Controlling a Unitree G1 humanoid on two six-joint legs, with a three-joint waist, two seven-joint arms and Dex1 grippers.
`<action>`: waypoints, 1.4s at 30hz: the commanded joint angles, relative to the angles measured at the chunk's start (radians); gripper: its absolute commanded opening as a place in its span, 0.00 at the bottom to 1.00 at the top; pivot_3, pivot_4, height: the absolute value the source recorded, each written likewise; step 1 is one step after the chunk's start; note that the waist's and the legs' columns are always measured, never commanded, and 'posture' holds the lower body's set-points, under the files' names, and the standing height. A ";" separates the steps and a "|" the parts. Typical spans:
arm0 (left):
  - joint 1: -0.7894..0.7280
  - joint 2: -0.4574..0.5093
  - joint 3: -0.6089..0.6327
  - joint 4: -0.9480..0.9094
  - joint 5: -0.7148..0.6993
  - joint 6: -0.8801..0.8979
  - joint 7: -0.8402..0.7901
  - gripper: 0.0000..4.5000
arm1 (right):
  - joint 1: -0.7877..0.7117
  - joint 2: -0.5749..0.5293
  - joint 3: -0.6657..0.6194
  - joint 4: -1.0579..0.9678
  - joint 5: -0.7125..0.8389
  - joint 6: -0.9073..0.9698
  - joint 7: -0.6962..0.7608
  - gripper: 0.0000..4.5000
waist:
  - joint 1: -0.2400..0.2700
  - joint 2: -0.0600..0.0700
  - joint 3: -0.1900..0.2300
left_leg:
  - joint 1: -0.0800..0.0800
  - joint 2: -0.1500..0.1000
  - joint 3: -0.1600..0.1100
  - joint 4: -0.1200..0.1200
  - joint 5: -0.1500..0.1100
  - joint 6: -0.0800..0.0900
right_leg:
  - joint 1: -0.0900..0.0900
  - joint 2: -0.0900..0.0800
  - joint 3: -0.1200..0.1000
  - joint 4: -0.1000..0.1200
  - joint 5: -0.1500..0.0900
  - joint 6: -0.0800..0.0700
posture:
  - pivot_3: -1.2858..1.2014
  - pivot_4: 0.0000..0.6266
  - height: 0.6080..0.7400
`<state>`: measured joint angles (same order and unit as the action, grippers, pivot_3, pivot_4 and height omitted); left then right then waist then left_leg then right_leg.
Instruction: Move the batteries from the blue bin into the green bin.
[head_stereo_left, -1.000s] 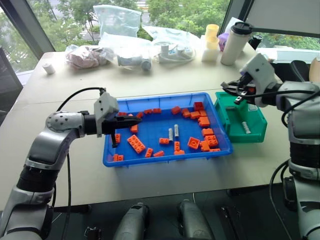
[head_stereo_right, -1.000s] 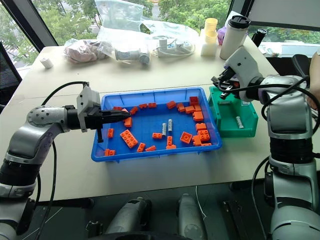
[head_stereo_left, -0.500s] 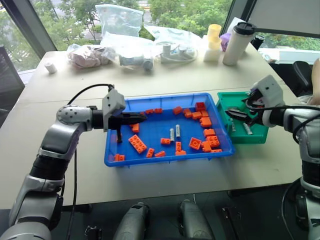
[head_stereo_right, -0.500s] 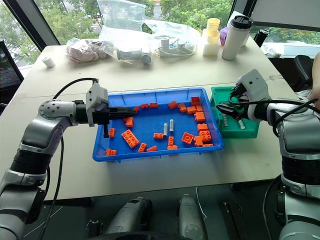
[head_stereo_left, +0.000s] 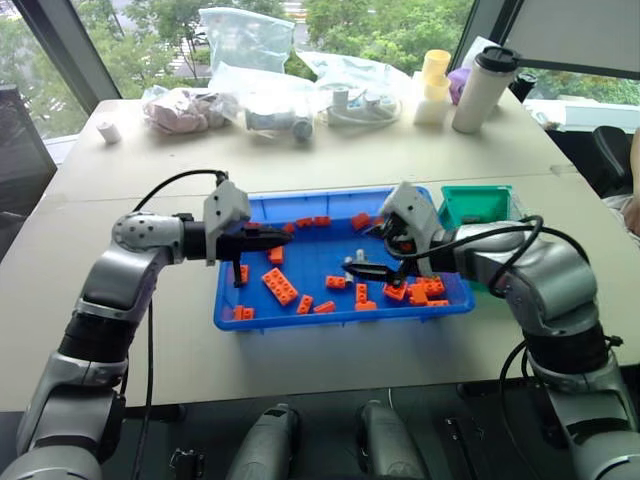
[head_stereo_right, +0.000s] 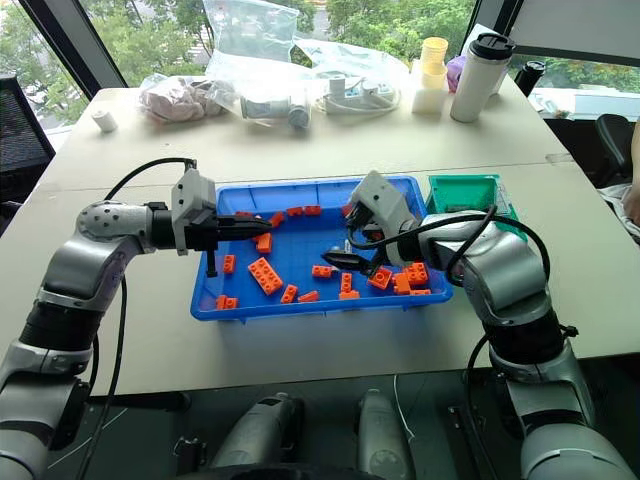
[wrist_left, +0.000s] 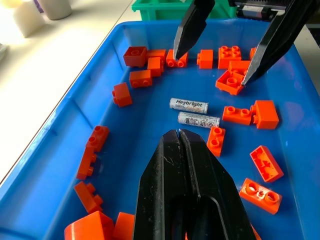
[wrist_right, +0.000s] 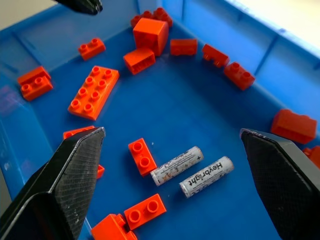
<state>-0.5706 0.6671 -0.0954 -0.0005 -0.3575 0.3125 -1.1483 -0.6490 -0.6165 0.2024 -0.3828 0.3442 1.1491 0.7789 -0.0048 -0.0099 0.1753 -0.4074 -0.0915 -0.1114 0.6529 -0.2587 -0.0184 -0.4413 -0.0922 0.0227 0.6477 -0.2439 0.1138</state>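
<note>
You see the blue bin (head_stereo_left: 335, 312) in the middle of the table (head_stereo_left: 130, 330), with many orange bricks (head_stereo_left: 278, 286) scattered in it, and the smaller green bin (head_stereo_left: 478, 203) standing just beside its right end. Your right gripper (wrist_right: 170, 150) hangs over the tray centre with its fingers spread wide and empty, and the left gripper (wrist_left: 179, 134) hovers over the left part with fingers pressed together, holding nothing. The two batteries (wrist_right: 192, 171) lie side by side on the tray floor, directly under the right gripper.
</note>
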 joint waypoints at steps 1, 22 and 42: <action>-0.006 0.008 0.026 -0.035 -0.005 -0.008 0.005 0.00 | -0.040 -0.067 0.113 0.075 -0.073 -0.174 0.077 0.99 | -0.006 0.000 0.000 | 0.000 0.000 0.000 0.000 0.000 0.000 | 0.000 0.000 0.000 0.000 0.000 0.000 | 0.52 0.24 1.00; 0.085 0.053 0.083 -0.154 -0.024 0.057 0.073 0.00 | -0.244 0.024 0.310 0.622 -0.328 -0.734 0.428 0.99 | -0.011 0.000 0.000 | 0.000 0.002 0.000 -0.001 0.003 -0.005 | -0.001 0.002 0.000 0.000 0.000 0.000 | 0.52 0.24 1.00; 0.105 0.068 0.080 -0.179 -0.022 0.064 0.101 0.00 | -0.282 0.103 0.294 0.731 -0.410 -0.768 0.502 0.48 | -0.013 0.000 0.000 | 0.001 0.002 0.000 -0.001 0.003 -0.006 | -0.001 0.002 0.000 0.000 0.000 0.000 | 0.52 0.24 1.00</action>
<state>-0.4571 0.7291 -0.0359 -0.1596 -0.3799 0.3842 -1.0534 -0.9154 -0.5223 0.5113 0.3632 -0.0645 0.3723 1.2751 -0.0175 -0.0100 0.1753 -0.4068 -0.0897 -0.1113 0.6519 -0.2553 -0.0244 -0.4423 -0.0900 0.0227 0.6482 -0.2439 0.1138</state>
